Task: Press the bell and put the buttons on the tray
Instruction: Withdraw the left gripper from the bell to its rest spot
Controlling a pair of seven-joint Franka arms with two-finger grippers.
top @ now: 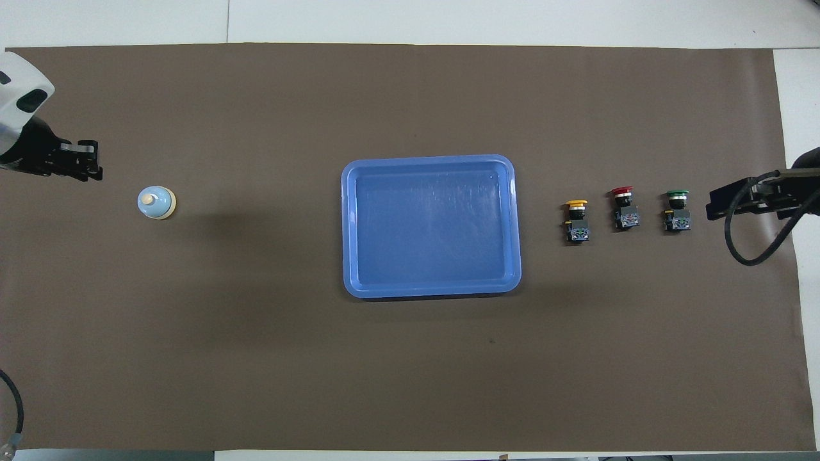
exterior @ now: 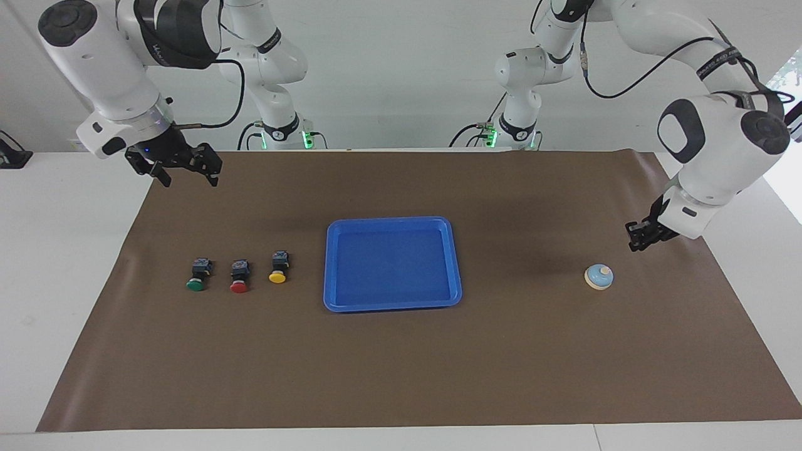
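Note:
The bell (exterior: pixel 599 276) (top: pixel 155 202), a light-blue dome with a pale knob, stands on the brown mat toward the left arm's end. My left gripper (exterior: pixel 637 242) (top: pixel 90 169) hangs over the mat beside the bell, clear of it and holding nothing. The blue tray (exterior: pixel 392 220) (top: pixel 429 159) lies at the middle with nothing in it. The yellow button (exterior: pixel 278 268) (top: pixel 576 221), red button (exterior: pixel 239 277) (top: pixel 624 208) and green button (exterior: pixel 196 275) (top: pixel 676 210) lie in a row toward the right arm's end. My right gripper (exterior: pixel 188 180) (top: pixel 716 208) waits open, raised over the mat's edge.
A brown mat (exterior: pixel 401 376) covers most of the white table. Both arm bases stand at the robots' edge of the table. A black cable (top: pixel 746 250) loops from the right wrist over the mat's end.

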